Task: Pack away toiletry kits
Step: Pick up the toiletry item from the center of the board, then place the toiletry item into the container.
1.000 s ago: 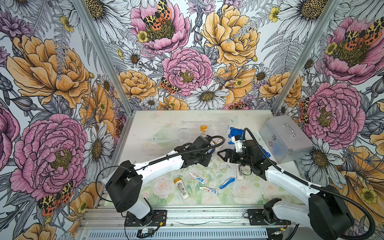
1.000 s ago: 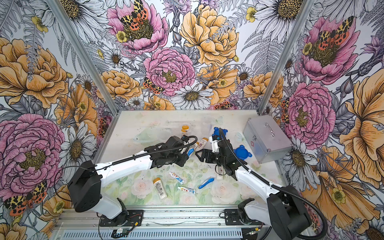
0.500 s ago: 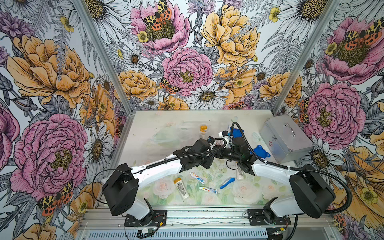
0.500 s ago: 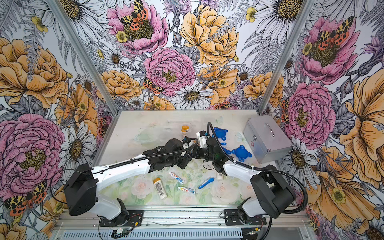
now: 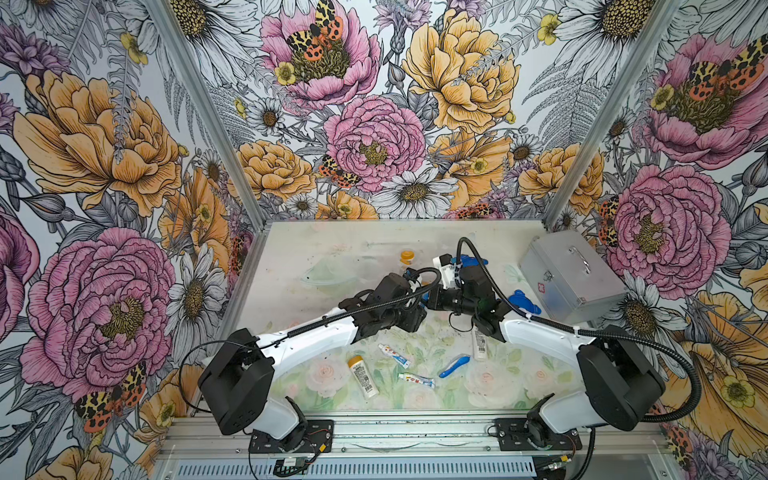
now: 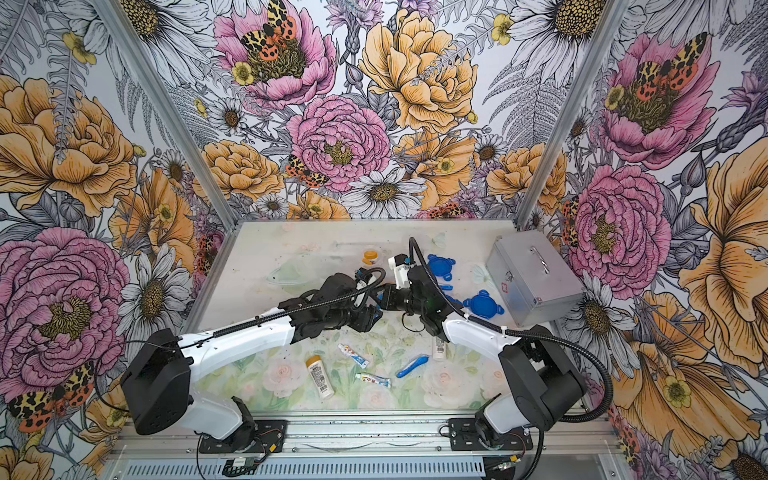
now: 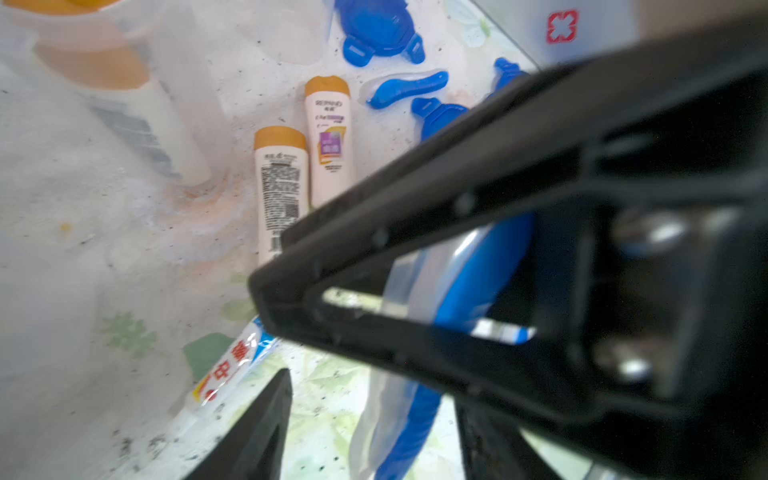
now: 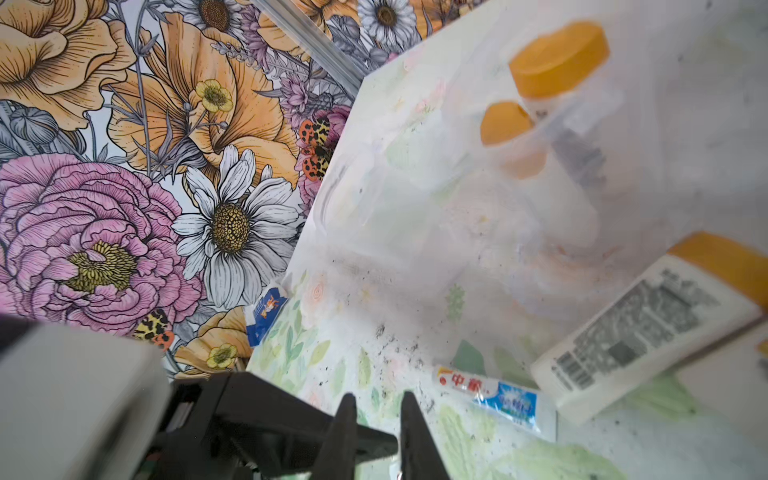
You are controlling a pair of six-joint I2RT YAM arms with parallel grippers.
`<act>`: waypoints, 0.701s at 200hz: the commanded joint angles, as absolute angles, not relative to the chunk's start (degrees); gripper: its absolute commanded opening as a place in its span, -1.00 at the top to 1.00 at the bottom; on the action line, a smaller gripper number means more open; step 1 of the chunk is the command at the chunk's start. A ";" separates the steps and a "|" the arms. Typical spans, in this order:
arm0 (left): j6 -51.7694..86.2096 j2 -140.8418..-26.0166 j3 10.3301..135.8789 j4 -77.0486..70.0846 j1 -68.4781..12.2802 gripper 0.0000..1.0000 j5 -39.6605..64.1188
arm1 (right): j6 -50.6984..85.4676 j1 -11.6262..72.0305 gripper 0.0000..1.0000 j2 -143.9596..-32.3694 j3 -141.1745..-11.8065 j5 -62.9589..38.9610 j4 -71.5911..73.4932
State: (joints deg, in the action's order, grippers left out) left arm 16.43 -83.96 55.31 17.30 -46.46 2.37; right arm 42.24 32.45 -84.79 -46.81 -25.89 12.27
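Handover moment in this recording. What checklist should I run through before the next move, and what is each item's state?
1. Grip: right gripper shut on toothbrush: ok.
2. Release: left gripper open, fingers either side of the toothbrush: ok.
3. Clearance: left gripper backed away from right gripper: not ok, their tips nearly meet in both top views.
4. Target: cup upright, no lid on: ok.
5. Room in cup beside the bottle standing in it: cannot tell.
6. Nothing left on table: not ok; loose bottle, tube and second toothbrush lie there.
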 commanded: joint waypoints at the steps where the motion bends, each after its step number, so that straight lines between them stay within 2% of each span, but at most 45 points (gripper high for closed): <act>1: 20.81 -80.17 51.47 17.40 -42.01 -0.65 3.46 | 29.05 32.93 1.00 -86.28 -57.86 -20.63 -0.96; 17: 22.03 -76.95 49.25 18.71 -39.86 -0.75 3.19 | 22.81 32.79 1.00 -88.86 -65.92 -17.29 -5.87; 76: 22.73 -68.09 44.80 22.67 -36.09 -0.77 2.55 | 11.59 32.78 1.00 -104.11 -88.71 -8.53 -12.00; 102: 22.64 -66.49 44.07 22.75 -34.85 -0.77 3.23 | 9.99 32.83 1.00 -109.63 -94.33 -6.65 -12.26; 140: 21.73 -65.98 44.30 22.92 -34.80 -0.77 3.56 | 7.28 32.39 1.00 -112.16 -96.41 -3.61 -12.94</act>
